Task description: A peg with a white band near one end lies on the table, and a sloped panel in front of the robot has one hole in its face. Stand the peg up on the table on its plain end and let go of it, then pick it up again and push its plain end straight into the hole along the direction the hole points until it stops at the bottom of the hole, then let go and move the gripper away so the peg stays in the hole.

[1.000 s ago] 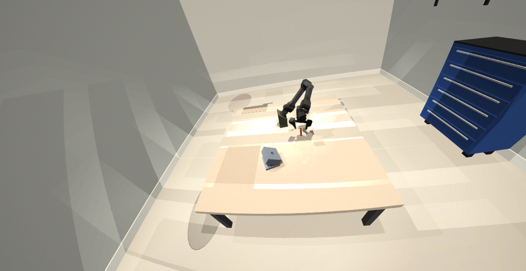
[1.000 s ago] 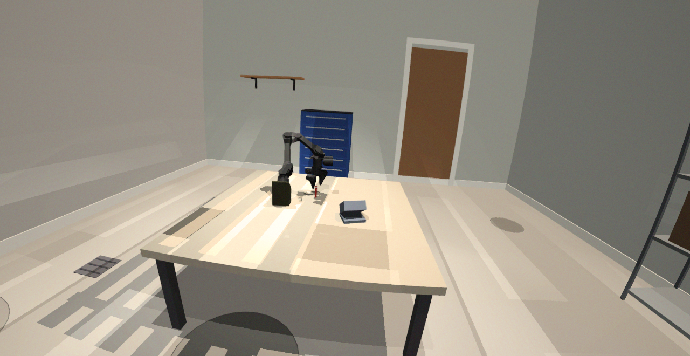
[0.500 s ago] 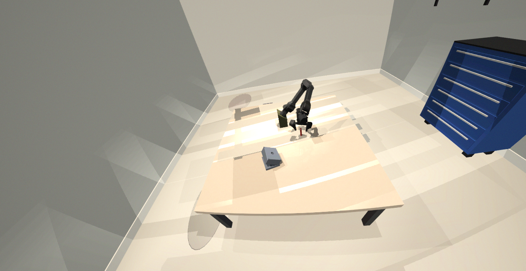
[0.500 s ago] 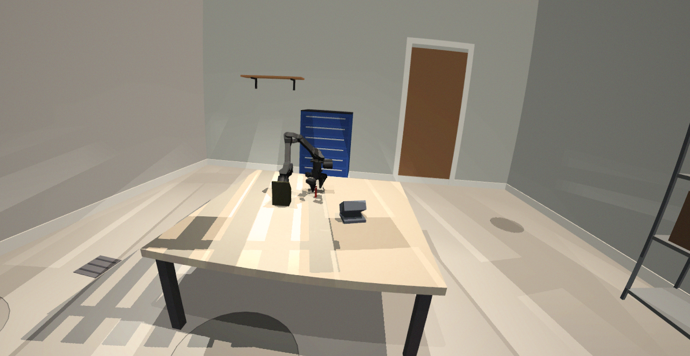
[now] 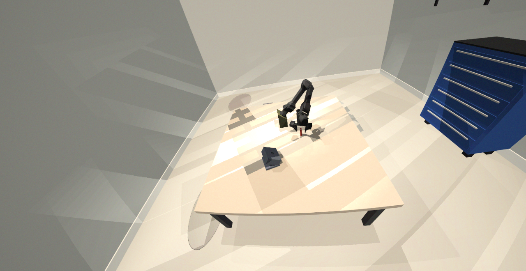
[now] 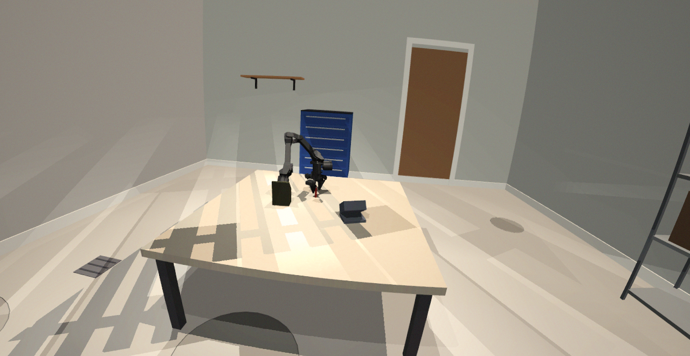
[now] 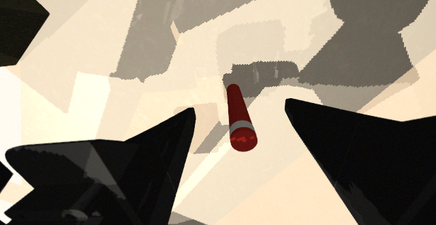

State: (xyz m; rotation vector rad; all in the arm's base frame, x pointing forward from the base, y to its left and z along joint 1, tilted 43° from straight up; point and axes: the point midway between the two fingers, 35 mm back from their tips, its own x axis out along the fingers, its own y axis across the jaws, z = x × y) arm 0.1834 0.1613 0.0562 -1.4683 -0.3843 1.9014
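As the red peg (image 5: 301,132) (image 6: 316,192) (image 7: 238,112) stands upright between my open claw's (image 5: 301,129) (image 6: 317,190) (image 7: 240,103) fingers, I judge re-grasping is underway, needing centred closure next.

The robot's single black arm (image 5: 304,89) (image 6: 303,142) rises from its base, bends sharply at a high elbow (image 5: 306,84) (image 6: 289,136), and slopes down to the wrist (image 5: 302,116) (image 6: 316,166). From there the gripper (image 5: 301,131) (image 6: 316,190) (image 7: 238,108) points downward, low over the table, its two dark, tapering fingers apart, their tips well clear of each other.
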